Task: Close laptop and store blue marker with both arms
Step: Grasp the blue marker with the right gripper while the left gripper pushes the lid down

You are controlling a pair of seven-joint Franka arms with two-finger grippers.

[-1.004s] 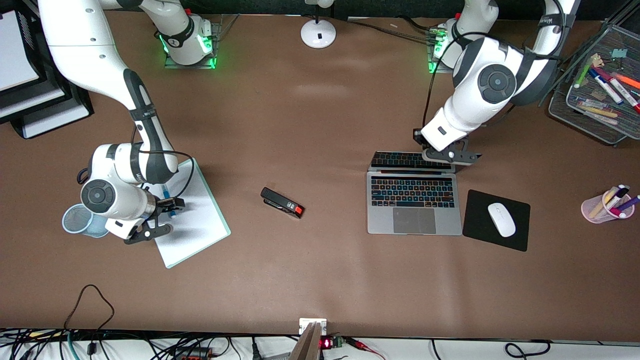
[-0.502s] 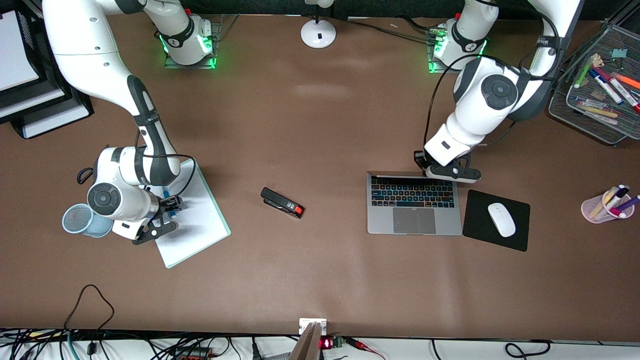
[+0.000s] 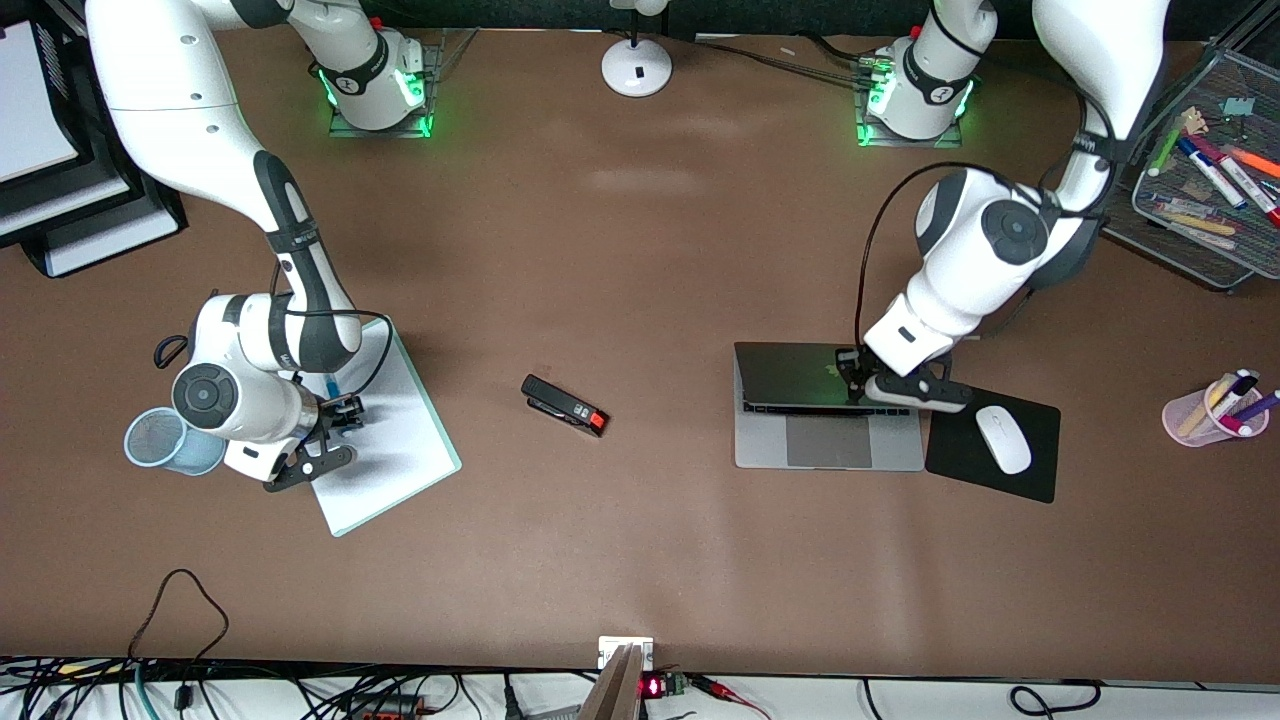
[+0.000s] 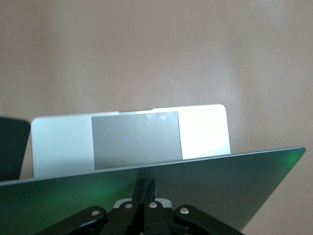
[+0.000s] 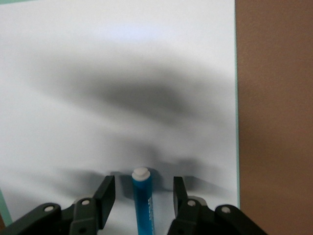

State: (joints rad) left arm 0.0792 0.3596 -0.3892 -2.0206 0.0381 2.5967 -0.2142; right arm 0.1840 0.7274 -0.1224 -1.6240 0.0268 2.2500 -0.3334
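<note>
Front view: at centre right, the left gripper [image 3: 868,386], fingers together, pressed the slim silver-grey laptop's [image 3: 828,441] half-lowered dark lid.

Right wrist view: the right gripper [image 5: 142,193], fingers parted, straddled the short bright blue marker [image 5: 143,204] on the white paper sheet [image 5: 122,88]; its whitish end pointed upward in frame, long axis vertical.

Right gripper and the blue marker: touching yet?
Apart. The right wrist view shows the right gripper open, a white strip of the notepad visible on each side of the blue marker between the fingers.
</note>
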